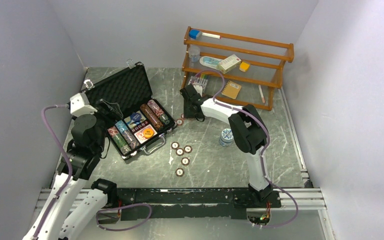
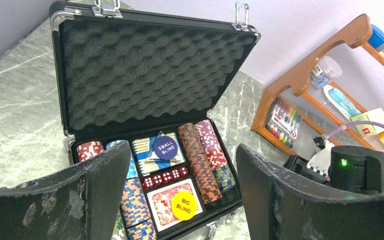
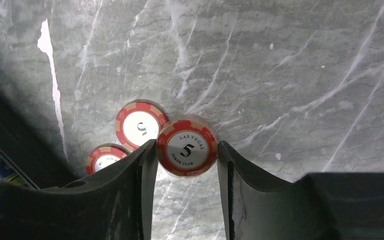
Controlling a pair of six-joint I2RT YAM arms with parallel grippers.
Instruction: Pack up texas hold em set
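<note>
So the grey marble bench (image 1: 220, 165) has the black poker case (image 1: 122, 90) open at the left, left fingers (image 2: 80, 200) spread wide and empty in front of it, right fingers (image 3: 130, 200) pinching a red 5 chip (image 3: 187, 146) near the case's right side.

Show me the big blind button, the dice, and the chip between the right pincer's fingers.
Big Blind button (image 2: 184, 205): left wrist view, yellow face.
red dice (image 2: 165, 177): left wrist view, middle of row.
5 chip (image 3: 186, 146): right wrist view, white centre.
</note>
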